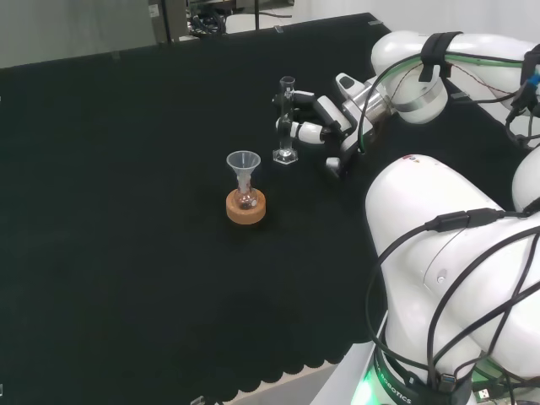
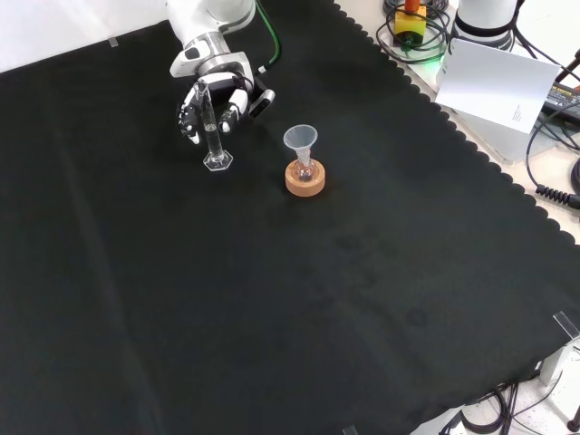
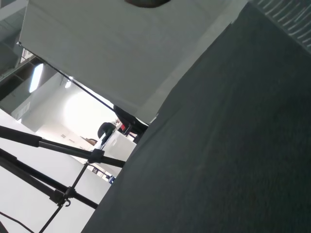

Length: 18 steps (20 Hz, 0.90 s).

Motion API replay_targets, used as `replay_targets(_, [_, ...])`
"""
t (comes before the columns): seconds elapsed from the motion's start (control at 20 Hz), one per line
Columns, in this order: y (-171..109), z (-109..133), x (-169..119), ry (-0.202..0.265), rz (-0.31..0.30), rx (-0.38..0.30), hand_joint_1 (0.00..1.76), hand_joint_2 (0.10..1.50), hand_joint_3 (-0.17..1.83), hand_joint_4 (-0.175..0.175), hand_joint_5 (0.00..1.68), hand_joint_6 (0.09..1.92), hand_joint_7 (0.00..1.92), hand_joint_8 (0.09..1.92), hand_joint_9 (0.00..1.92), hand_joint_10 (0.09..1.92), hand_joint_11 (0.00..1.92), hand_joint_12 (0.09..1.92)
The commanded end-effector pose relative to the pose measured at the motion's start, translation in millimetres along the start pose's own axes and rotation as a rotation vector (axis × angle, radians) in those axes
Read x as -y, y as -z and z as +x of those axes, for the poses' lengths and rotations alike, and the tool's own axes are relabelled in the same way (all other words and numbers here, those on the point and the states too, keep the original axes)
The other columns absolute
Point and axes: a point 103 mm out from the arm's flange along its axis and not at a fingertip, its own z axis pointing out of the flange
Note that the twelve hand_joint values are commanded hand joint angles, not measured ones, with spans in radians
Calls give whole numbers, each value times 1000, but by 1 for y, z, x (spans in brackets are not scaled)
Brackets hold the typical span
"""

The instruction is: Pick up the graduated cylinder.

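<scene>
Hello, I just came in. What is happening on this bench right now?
A white robot arm has brought its hand up to a tall glass cylinder that stands upright on the black cloth. The fingers are curled round the cylinder, and its base still appears to rest on the cloth, so it does not look lifted yet. Nearby, apart from the hand, a small flask with a funnel in its neck sits on a cork ring, untouched.

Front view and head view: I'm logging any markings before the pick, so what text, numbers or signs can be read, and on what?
None can be read.
White sheet of paper: a small line of print, too small to read.
Graduated cylinder by the hand: no scale marks legible.
Arm's base ring: pale lettering, too blurred to read.
</scene>
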Motion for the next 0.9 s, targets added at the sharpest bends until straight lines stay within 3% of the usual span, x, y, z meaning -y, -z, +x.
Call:
replay_targets(0.05, [0, 2, -1, 5, -4, -6, 999, 1051, -175, 17, 625, 477, 720, 544, 1035, 278, 788, 1063])
replay_targets(0.4, [-6, 7, -4, 0, -5, 10, 1032, 1094, -175, 20, 654, 530, 740, 546, 1060, 259, 824, 1042])
replay_targets(0.9, [2, 9, -4, -9, -3, 47, 1182, 1278, -175, 8, 700, 696, 848, 630, 1145, 201, 993, 932])
